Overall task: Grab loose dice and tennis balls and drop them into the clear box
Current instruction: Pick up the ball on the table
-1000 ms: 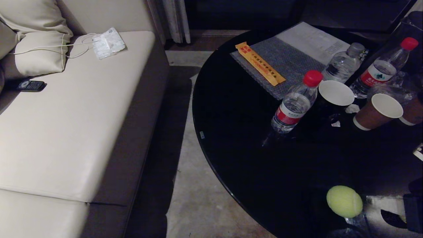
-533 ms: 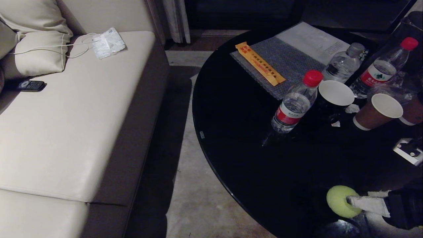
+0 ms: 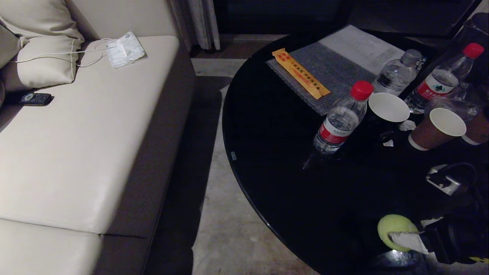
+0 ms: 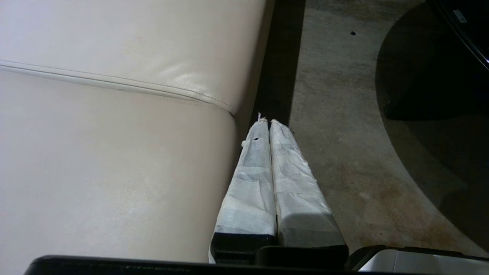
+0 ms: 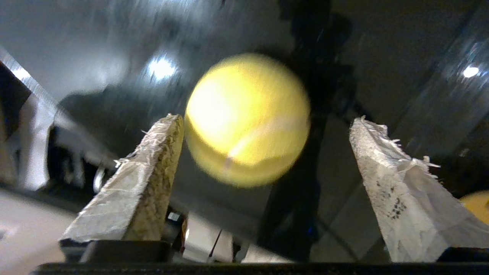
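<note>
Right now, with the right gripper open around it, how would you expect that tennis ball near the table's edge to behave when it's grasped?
The tennis ball is round and sits on the glossy black table close to its near edge, so an off-centre nudge would probably send it rolling off. Its fuzzy cover should grip well. The right gripper stands open with one fingertip already near the ball, so closing evenly seems wise.

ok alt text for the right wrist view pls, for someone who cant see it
The right gripper reaches with open jaws toward a yellow-green tennis ball on a glossy black table; the ball sits between its two cloth-wrapped fingers, not gripped.
</note>
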Available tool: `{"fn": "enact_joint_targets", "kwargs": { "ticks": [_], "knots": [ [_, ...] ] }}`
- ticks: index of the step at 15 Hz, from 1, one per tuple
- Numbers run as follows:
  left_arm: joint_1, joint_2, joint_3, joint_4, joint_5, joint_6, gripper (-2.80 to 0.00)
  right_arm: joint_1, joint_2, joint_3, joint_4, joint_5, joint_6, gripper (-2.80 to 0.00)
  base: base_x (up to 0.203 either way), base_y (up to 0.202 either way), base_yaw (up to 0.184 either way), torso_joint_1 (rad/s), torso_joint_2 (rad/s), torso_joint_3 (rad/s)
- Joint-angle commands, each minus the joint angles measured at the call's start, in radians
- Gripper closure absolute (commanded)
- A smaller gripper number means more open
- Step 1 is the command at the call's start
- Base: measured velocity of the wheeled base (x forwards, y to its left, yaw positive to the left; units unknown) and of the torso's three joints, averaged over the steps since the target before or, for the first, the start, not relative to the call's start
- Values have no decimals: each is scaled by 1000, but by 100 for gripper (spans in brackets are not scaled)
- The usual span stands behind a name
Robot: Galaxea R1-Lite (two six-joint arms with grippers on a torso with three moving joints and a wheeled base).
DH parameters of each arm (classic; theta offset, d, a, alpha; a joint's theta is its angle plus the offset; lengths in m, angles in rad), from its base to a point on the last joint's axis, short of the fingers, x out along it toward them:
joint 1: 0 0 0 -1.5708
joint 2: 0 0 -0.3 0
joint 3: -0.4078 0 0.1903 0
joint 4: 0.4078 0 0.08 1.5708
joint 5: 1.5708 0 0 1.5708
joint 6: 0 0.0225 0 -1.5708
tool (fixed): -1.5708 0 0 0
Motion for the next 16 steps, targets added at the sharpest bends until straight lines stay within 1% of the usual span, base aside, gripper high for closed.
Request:
{"fn": "enact_joint_targets", "kwargs": {
  "ticks": [1, 5, 12, 13, 15, 16],
  "knots": [
    [0, 1, 2, 1, 2, -1, 0, 1, 59, 1, -33, -8, -2, -280, 0, 0, 0, 0, 0, 0],
    [0, 1, 2, -1, 2, -1, 0, 3, 96, 2, -37, -5, -16, -280, 0, 0, 0, 0, 0, 0],
    [0, 1, 2, -1, 2, -1, 0, 14, 93, 7, -33, -5, -17, -280, 0, 0, 0, 0, 0, 0],
    [0, 1, 2, -1, 0, -1, 0, 16, 96, 6, -33, -4, -18, 0, 0, 0, 0, 0, 0, 0],
    [0, 1, 2, -1, 1, -1, 0, 22, 118, 13, -33, -6, -23, 0, 0, 0, 0, 0, 0, 0],
    [0, 1, 2, -1, 2, -1, 0, 24, 123, 21, -33, -8, -48, 0, 0, 0, 0, 0, 0, 0]
  ]
}}
